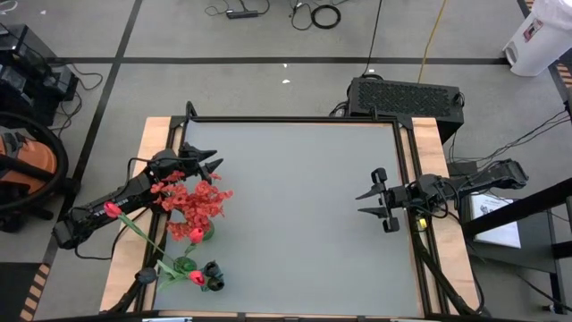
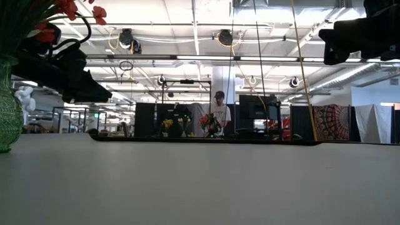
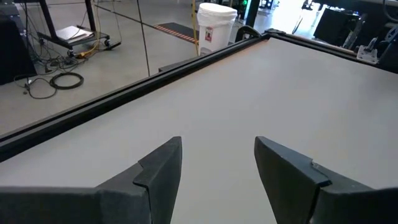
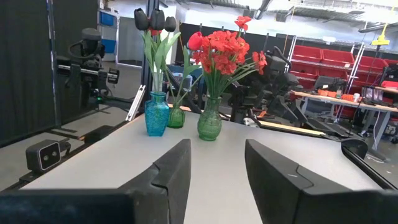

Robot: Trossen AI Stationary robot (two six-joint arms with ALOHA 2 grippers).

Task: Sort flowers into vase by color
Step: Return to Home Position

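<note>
Standing sorted at the left edge of the table point(image 1: 304, 233): flowers point(image 1: 198, 207), black buds point(image 4: 154, 18) in the blue vase point(image 4: 157, 115), red blooms point(image 4: 224, 50) in the green vase point(image 4: 209, 121). Left gripper point(image 1: 214, 159) just beside those blooms, part open, empty; right gripper point(image 1: 360, 203) at the far edge, likewise part open, empty. Left arm's clearance from the blooms hard to judge from above. Risk in retreating: snagging a stem, tipping a vase.

Red blooms point(image 1: 198, 204) stand upright in a green vase point(image 4: 209, 124), black buds point(image 1: 213, 271) in a blue vase point(image 4: 157, 115), all lower left, high view.
</note>
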